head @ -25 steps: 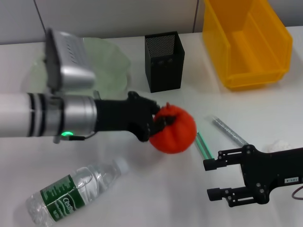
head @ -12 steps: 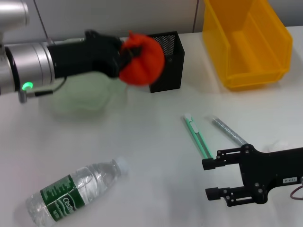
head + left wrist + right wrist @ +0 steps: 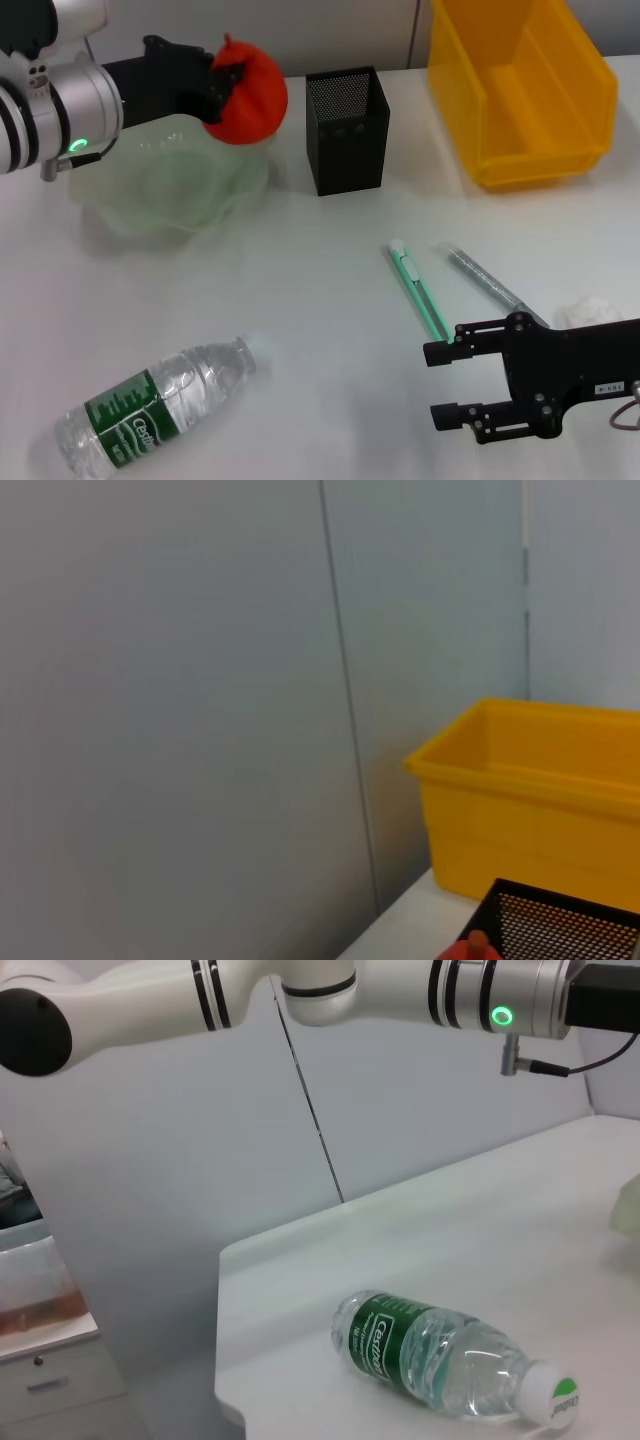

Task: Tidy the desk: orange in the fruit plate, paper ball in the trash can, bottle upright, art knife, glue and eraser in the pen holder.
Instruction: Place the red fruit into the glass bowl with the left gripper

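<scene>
My left gripper (image 3: 220,85) is shut on the orange (image 3: 252,100) and holds it above the far right rim of the pale green fruit plate (image 3: 160,190). A tip of the orange (image 3: 471,947) shows in the left wrist view. My right gripper (image 3: 446,384) is open and empty, low over the table at the front right. The green art knife (image 3: 418,290) and the clear glue stick (image 3: 485,280) lie just beyond it. The paper ball (image 3: 590,310) lies at the right edge. The bottle (image 3: 160,400) lies on its side at the front left, also in the right wrist view (image 3: 440,1355). No eraser shows.
The black mesh pen holder (image 3: 347,130) stands at the back centre, right of the plate, and shows in the left wrist view (image 3: 560,930). A yellow bin (image 3: 520,90) stands at the back right, also seen from the left wrist (image 3: 540,810).
My left arm has lifted the orange from the table's middle and carried it back and left to above the plate's rim. The right gripper has barely moved.
</scene>
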